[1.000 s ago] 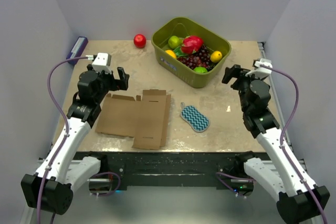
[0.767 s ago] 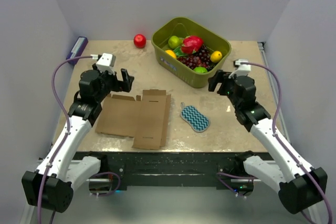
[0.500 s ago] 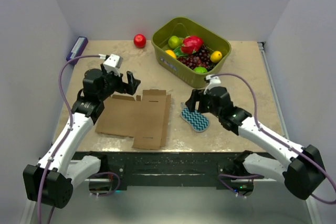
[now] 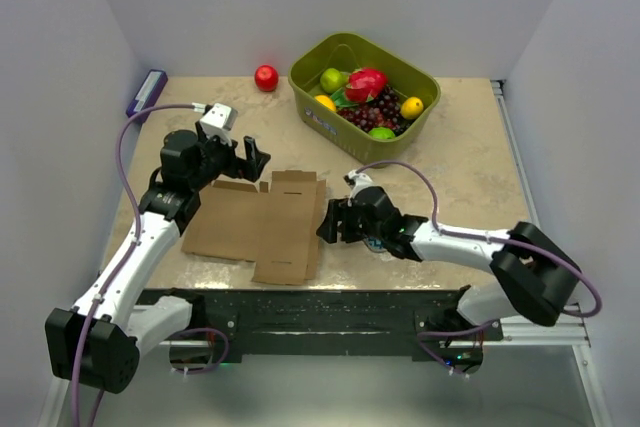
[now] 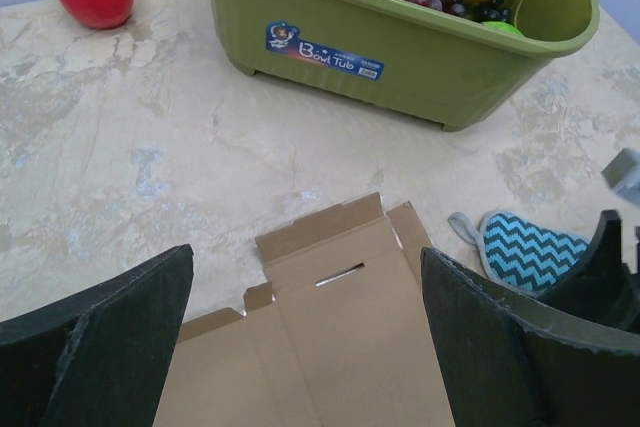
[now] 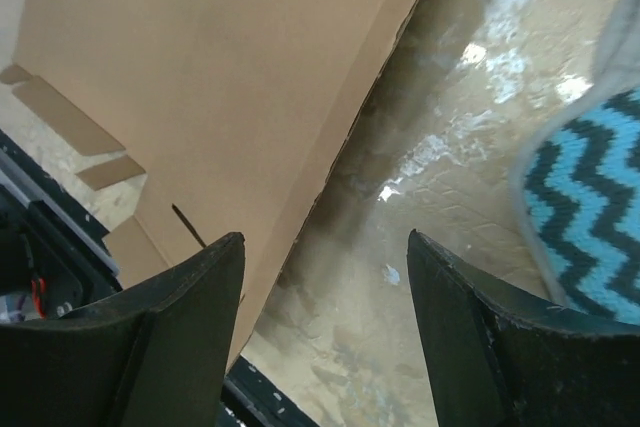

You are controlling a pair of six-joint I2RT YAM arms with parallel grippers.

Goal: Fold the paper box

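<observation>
The paper box (image 4: 262,227) lies flat toward the table's (image 4: 470,177) 7 o'clock. The left pincer (image 4: 250,159) hovers spread near the box's 12 o'clock edge. The right pincer (image 4: 328,225), also spread, is over its 3 o'clock edge.

High rear overview, two close wrist views angled down, all sharing the paper box (image 4: 262,227)

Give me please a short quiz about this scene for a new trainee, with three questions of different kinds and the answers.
1. True or false: the paper box lies flat, not yet folded.
2. The right claw is at: A) the box edge beside the sponge; B) the box edge away from the sponge; C) the middle of the box.
3. Is the left claw holding anything?
Key: 1 true; 2 A; 3 no, it is open and empty.
</observation>
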